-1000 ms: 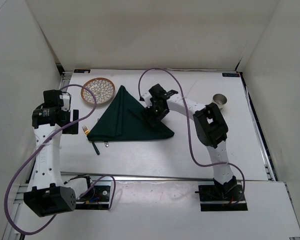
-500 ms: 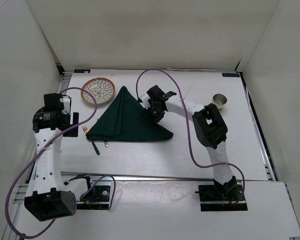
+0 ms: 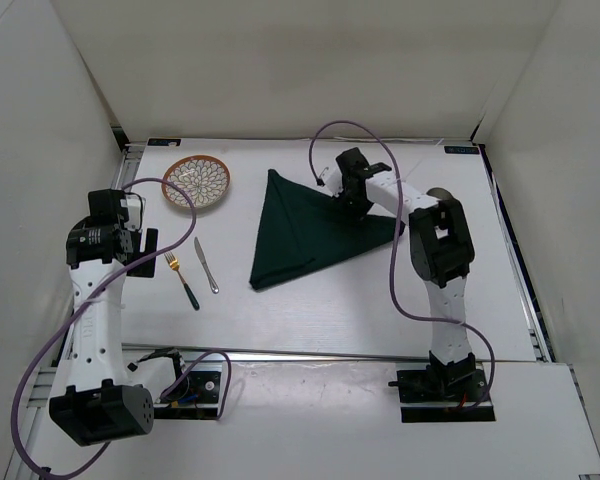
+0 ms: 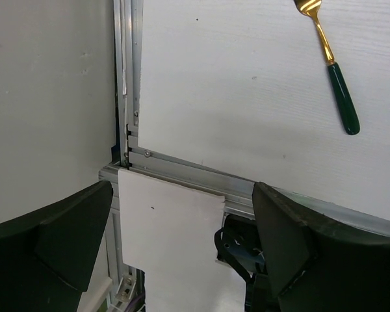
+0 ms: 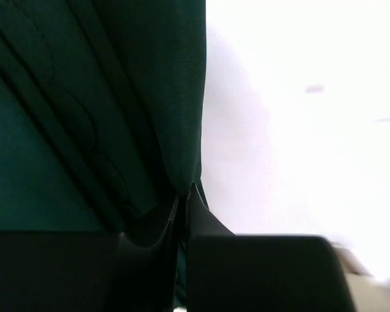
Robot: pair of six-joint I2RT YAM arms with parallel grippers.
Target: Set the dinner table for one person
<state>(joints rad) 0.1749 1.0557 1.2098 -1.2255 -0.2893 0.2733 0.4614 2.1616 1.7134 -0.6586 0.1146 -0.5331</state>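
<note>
Edge of green cloth [image 5: 84,110] clamped in right hand [image 5: 184,197]; white dinner table [image 5: 299,143] alongside.

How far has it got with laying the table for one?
Early days, I'd say. Done, perhaps: the fork and knife lie side by side on the dinner table. In hand: the right gripper is shut on an edge of the green cloth; the left gripper hangs open and empty. Left: the plate sits far left and the cup far right, so nothing is gathered into one setting.
</note>
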